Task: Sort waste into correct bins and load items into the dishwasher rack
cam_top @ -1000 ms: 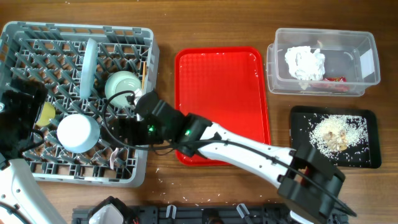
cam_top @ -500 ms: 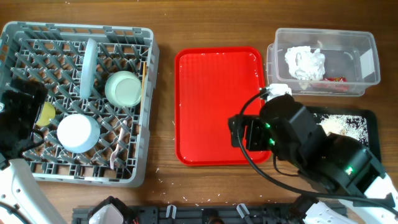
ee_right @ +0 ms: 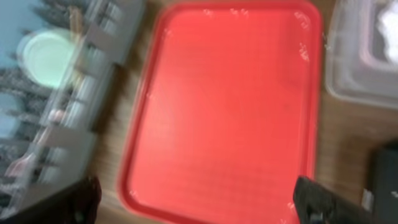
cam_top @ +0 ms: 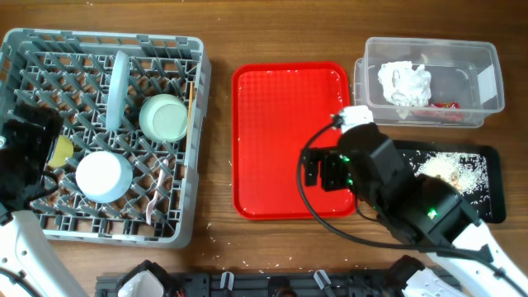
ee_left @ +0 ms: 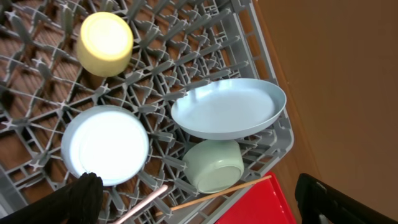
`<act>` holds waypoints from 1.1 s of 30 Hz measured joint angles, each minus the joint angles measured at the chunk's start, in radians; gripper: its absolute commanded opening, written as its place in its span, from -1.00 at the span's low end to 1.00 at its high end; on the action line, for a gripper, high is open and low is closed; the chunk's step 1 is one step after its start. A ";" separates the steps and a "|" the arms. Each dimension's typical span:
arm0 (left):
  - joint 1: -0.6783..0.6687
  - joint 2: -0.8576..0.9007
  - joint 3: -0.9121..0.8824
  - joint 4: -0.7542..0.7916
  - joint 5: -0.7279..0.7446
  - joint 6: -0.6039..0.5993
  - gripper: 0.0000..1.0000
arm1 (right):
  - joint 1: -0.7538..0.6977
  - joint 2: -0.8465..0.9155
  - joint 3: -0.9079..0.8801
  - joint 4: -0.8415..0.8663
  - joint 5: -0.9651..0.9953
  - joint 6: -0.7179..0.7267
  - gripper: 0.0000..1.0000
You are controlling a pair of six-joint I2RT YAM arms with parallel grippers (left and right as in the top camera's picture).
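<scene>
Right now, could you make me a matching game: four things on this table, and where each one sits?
Things:
1. napkin
2. rice
3. yellow cup
4. red tray

Places:
a. in the grey rack
b. in the clear tub
c. on the black tray
d. on the table, between rack and tub

Pairs: 1-b, 2-c, 3-a, 4-d

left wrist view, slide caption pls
Loaded rack holding a cup, white bowl, green bowl, plate and stick, red tray alongside.
</scene>
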 measured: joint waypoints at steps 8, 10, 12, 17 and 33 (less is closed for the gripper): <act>0.000 0.000 0.000 0.001 0.000 0.000 1.00 | -0.259 -0.469 -0.834 0.832 -0.220 -0.129 1.00; 0.000 0.000 0.000 0.000 0.000 0.000 1.00 | -0.282 -0.580 -0.917 0.870 -0.230 -0.132 0.99; 0.000 0.000 0.000 0.001 0.000 0.000 1.00 | -0.314 -0.715 -0.984 0.875 -0.237 -0.133 1.00; 0.000 0.000 0.000 0.000 0.000 0.000 1.00 | -0.416 -0.869 -1.025 0.824 -0.240 -0.137 1.00; 0.000 0.000 0.000 0.000 0.000 0.000 1.00 | -0.773 -0.988 -1.029 0.821 -0.245 -0.156 0.99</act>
